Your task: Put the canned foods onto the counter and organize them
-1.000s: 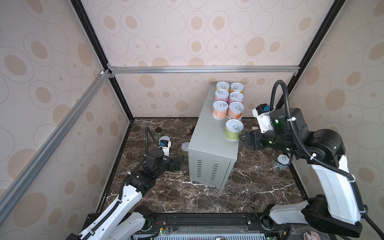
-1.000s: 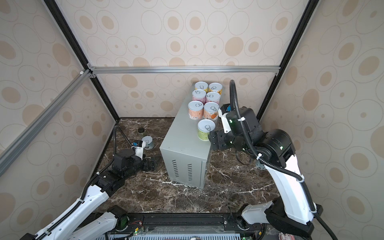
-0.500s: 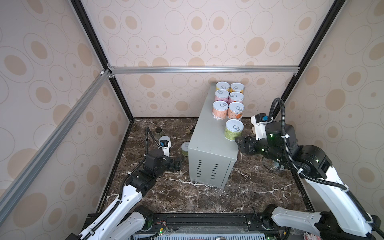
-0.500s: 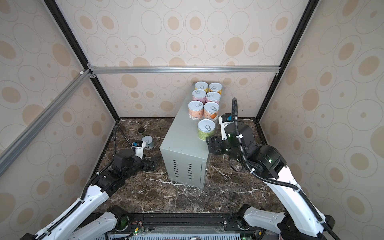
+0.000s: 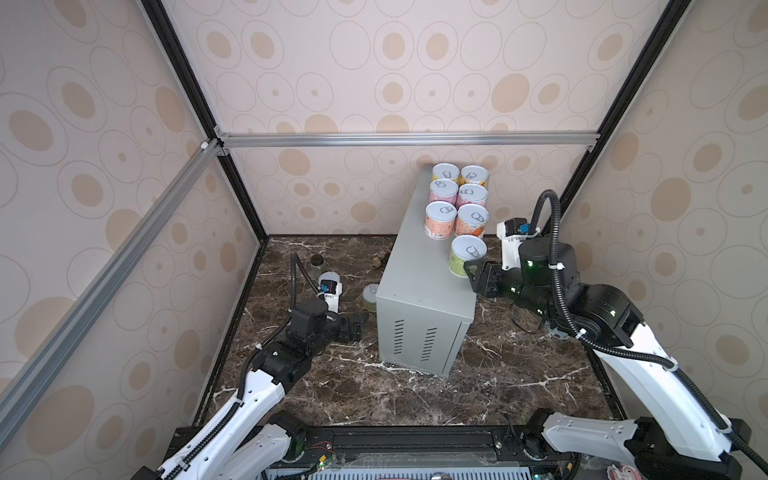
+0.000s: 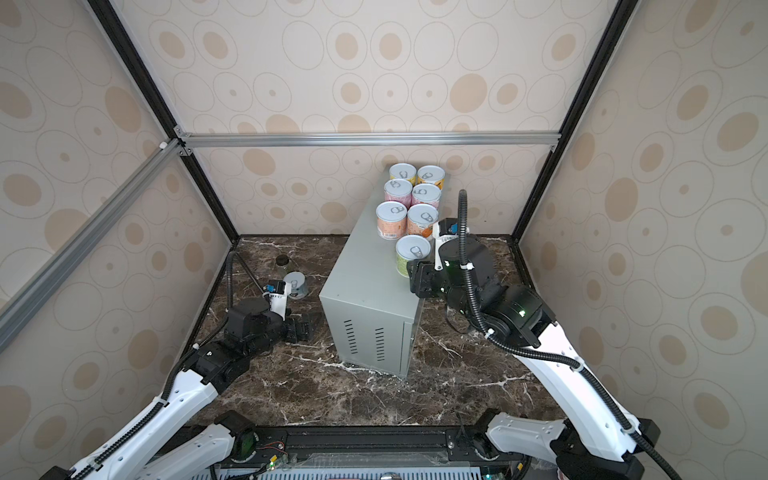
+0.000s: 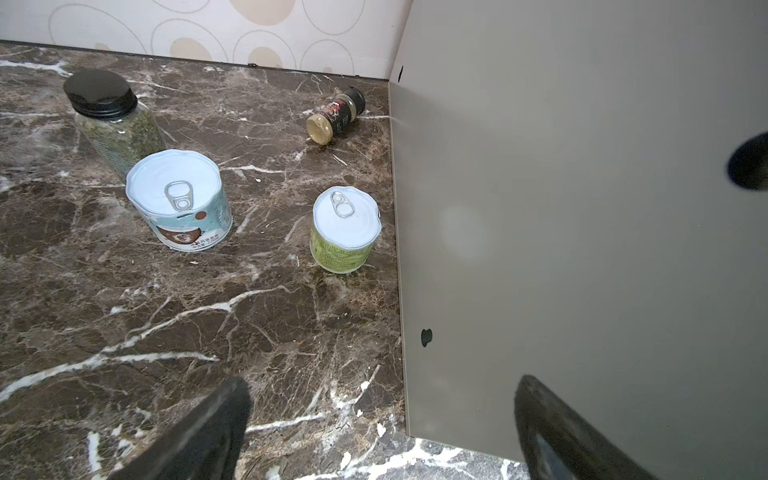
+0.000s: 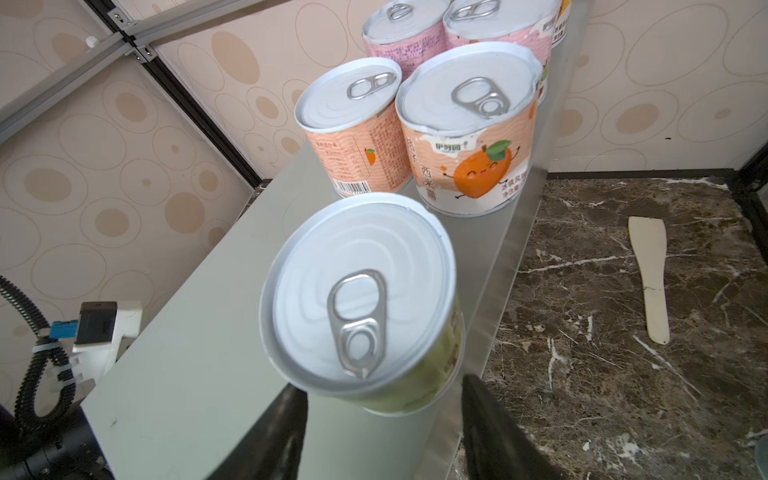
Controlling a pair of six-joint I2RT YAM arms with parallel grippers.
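Right wrist: green tin (image 8: pixel 361 299); Chinese-lettered cartoon-orange tin (image 8: pixel 469 137); barcoded neighbour (image 8: pixel 349 129)

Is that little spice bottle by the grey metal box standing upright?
No, the spice bottle lies on its side on the dark marble surface near the grey metal box.

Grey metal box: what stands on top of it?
Seven tins: six in pairs at the far end, then a green tin, not yet gripped by the right claw. Whether its base touches the box is hidden.
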